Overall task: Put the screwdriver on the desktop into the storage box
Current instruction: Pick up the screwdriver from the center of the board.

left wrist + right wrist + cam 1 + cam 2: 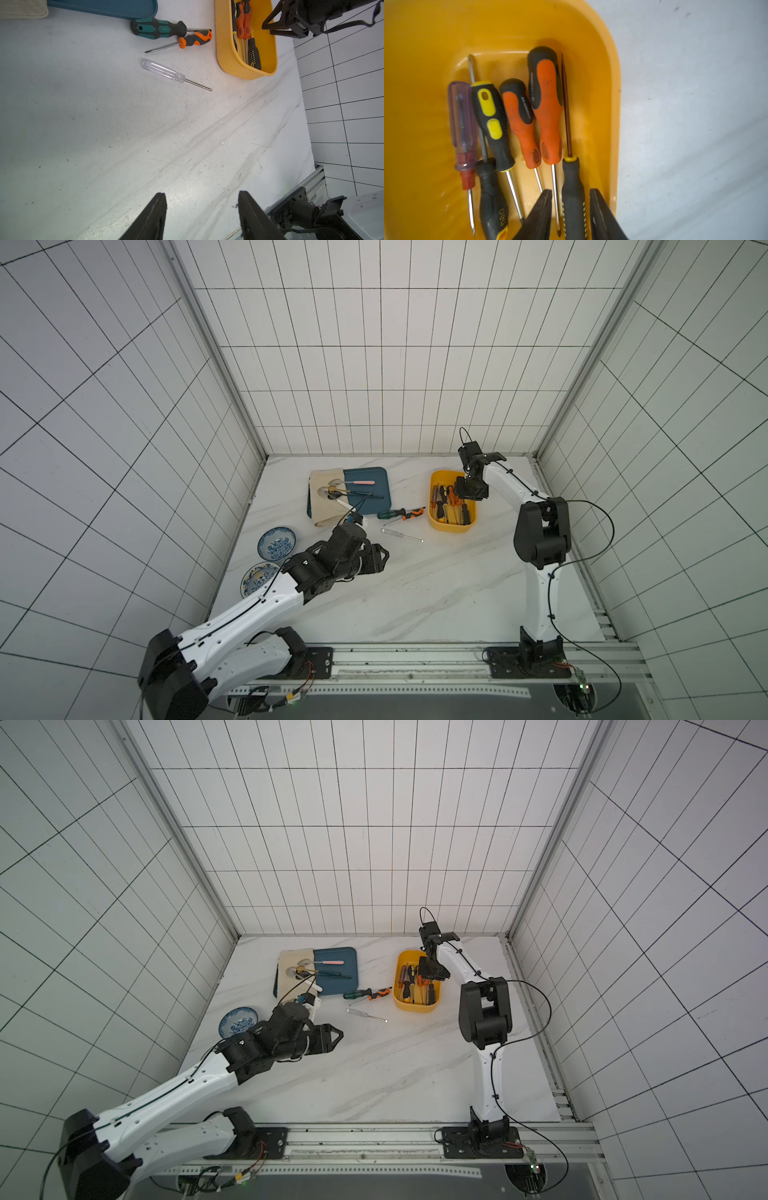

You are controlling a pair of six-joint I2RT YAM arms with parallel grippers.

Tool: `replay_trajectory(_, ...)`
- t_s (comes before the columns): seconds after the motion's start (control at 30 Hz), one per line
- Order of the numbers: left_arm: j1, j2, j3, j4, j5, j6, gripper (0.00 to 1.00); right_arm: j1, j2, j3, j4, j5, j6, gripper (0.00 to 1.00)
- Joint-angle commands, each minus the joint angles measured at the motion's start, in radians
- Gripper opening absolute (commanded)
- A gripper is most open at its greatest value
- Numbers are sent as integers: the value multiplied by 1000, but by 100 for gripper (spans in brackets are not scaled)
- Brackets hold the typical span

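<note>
Our right claw [570, 190] hangs over the yellow box [612, 83], jaws slightly apart above a black-and-yellow screwdriver [573, 187], seemingly not pinching it. Our left claw [202, 193] hovers spread and empty above the desktop [124, 135]. There a clear screwdriver [164, 71], a green screwdriver [159, 28] and an orange screwdriver [195, 38] lie near the box.

Twin white-and-black arms, cabled up

White shells are worn by the left arm [249, 614] and right arm [540, 597], chunky black joints in between; thin black cables [349, 25] are clipped along them, black base plates [503, 664] are bolted down, and tapered black fingers [153, 218] are fitted.
</note>
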State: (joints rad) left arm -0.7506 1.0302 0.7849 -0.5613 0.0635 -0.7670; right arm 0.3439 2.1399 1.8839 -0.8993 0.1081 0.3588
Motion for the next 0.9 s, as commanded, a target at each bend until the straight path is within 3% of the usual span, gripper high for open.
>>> replay_trajectory(0.0, 9, 34, 9, 52, -31, -8, 59, 17, -145, -51, -5, 0, -3, 34)
replay_trajectory(0.47, 51, 484, 257, -64, -1, -96, 58, 84, -759, -645, 162, -47, 98, 35)
replay_trajectory(0.87, 126, 694, 397, -72, 9, -171, 58, 119, -1105, -1001, 224, -58, 181, 35)
